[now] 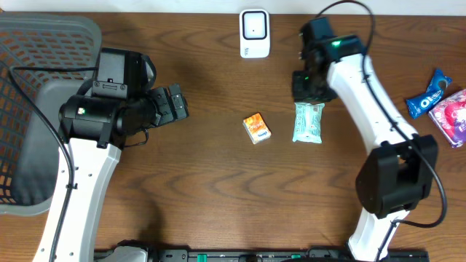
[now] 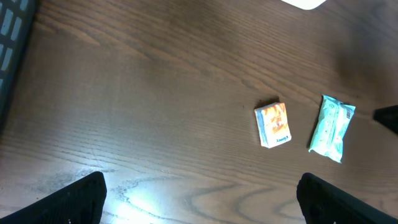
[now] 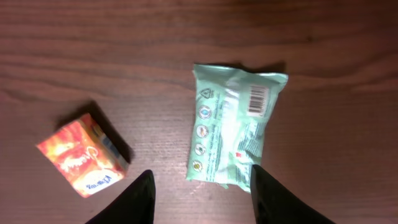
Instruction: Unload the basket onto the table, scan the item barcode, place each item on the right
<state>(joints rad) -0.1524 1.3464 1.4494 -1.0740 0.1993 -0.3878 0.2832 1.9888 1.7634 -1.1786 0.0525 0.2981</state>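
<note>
overhead view of a brown wooden table. at nine o'clock, a grey mesh basket runs off the edge. two white and black robot arms reach in from six o'clock. the left gripper hovers at about ten o'clock of the table's middle, its fingers spread wide with nothing between them. the right gripper hangs at about two o'clock, its fingers apart and not clamped on anything. a white barcode scanner stands at twelve o'clock.

the item most likely to be scanned is a mint green packet. it lies flat at three o'clock of the middle, and the right fingertips are still well above it. it looks like a soft, light pack in smooth film, so it would probably sag and slip if pinched at a corner. a grip across the narrow width, away from the printed barcode, seems safest. the barcode faces up.

at the three o'clock edge lie a blue oreo pack and a pink packet, touching or nearly so. a small orange box sits near the middle, just beside the green packet and apart from it.

counts: one basket, two arms, one scanner, three soft packs, one box.
</note>
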